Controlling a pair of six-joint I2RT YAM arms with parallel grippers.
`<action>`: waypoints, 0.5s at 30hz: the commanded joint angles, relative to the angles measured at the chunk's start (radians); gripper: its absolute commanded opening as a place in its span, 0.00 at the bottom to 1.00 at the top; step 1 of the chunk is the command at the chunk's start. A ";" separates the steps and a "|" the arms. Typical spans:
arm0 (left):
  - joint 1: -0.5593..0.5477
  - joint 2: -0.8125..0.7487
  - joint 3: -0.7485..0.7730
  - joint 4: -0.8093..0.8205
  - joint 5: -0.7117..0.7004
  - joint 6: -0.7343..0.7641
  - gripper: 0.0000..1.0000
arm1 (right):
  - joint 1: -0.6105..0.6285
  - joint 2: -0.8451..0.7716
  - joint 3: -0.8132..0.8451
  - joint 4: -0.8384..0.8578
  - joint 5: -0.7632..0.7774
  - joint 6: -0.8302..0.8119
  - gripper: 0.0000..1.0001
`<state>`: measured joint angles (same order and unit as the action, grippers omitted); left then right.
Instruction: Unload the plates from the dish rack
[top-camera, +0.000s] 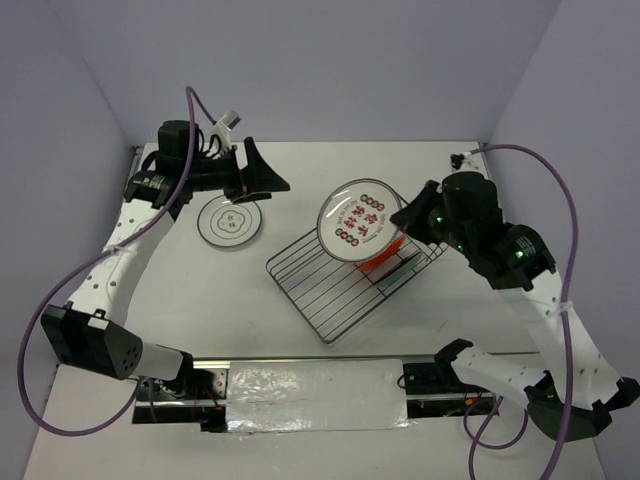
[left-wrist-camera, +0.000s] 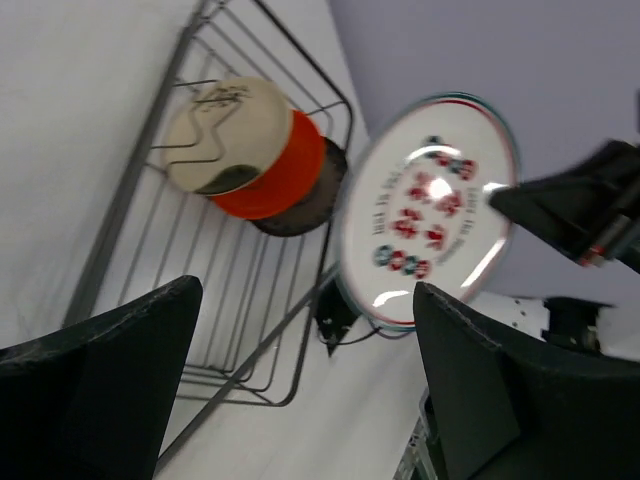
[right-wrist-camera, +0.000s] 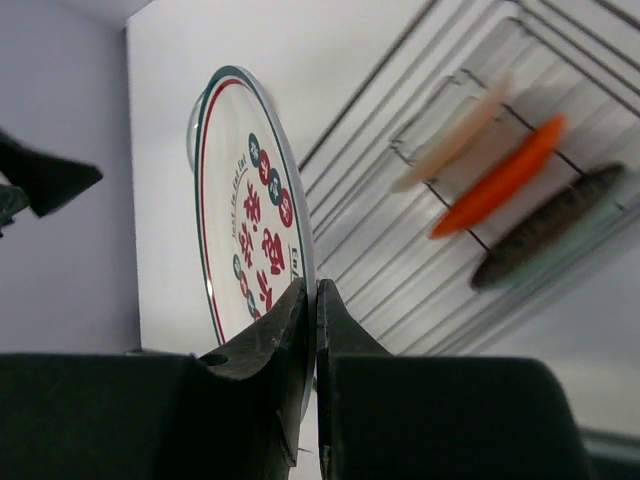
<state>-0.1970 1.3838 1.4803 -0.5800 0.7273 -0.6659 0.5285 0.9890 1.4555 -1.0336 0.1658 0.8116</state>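
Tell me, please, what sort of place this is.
Probably a robot test cell, not a kitchen: plain walls box in a white table, with a wire dish rack and a patterned plate as props.

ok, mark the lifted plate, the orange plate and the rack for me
lifted plate (top-camera: 360, 220): top view, middle of its patterned face.
orange plate (left-wrist-camera: 300, 170): left wrist view, its exposed orange crescent.
rack (top-camera: 298, 303): top view, near-left rim wire.

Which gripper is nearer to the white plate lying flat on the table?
Left. The left gripper hangs open by the flat plate; the right gripper is far off over the dish rack, pinching the patterned plate.
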 joint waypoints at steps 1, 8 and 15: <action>-0.060 0.009 0.023 0.227 0.206 -0.072 1.00 | 0.016 -0.012 -0.089 0.381 -0.161 -0.161 0.00; -0.070 0.038 -0.024 0.175 0.162 -0.034 0.93 | 0.016 0.040 -0.129 0.614 -0.324 -0.167 0.00; -0.088 0.052 -0.031 0.153 0.127 -0.021 0.40 | 0.016 0.149 -0.087 0.693 -0.405 -0.163 0.00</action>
<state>-0.2783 1.4353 1.4422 -0.4522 0.8444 -0.6891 0.5400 1.0973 1.3247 -0.4812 -0.1627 0.6559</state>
